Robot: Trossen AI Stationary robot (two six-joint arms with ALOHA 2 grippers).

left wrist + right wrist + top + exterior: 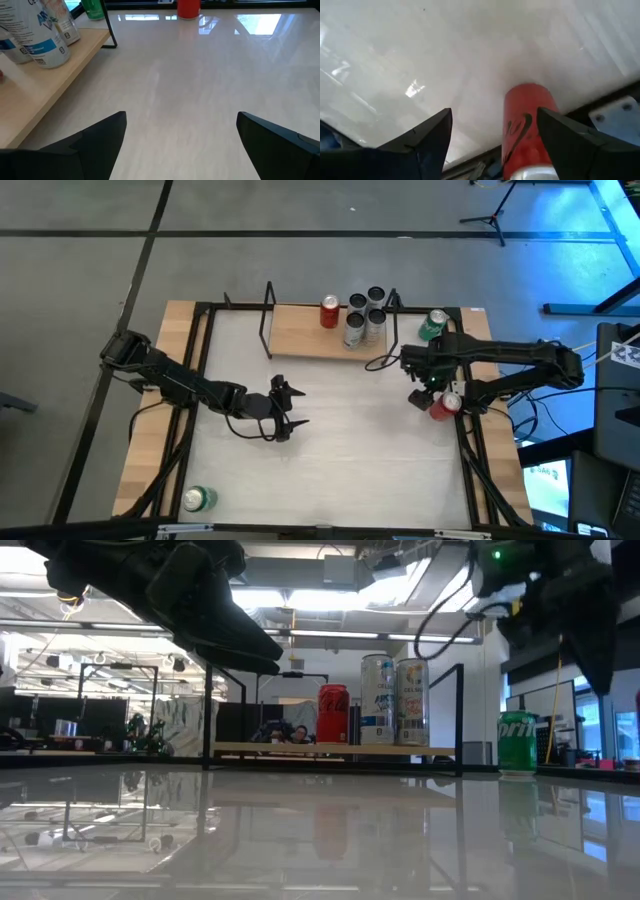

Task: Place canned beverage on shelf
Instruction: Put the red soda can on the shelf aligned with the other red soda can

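**Right gripper moving over a red can, nothing picked up**

The right gripper [428, 393] is seen near the table's [340, 450] right edge, fingers [420, 140] spread wide and nothing held between them. In the right wrist view a red can [527, 127] is framed just ahead of the gap between the fingers, standing on the white top next to the black frame rail; in the high view the same can [443, 406] is found right beside the gripper, not on the shelf.

The shelf [300, 335] is set at the far edge of the table. On it a red can [329, 311] is stood upright, and a cluster of silver cans [364, 316] is packed just to its right. A green can [432, 324] is spotted off the shelf's right end, and one more green can [197, 499] is left at the near left corner.

The left gripper [290, 410] is held mid-table, also spread wide and empty, well apart from every can
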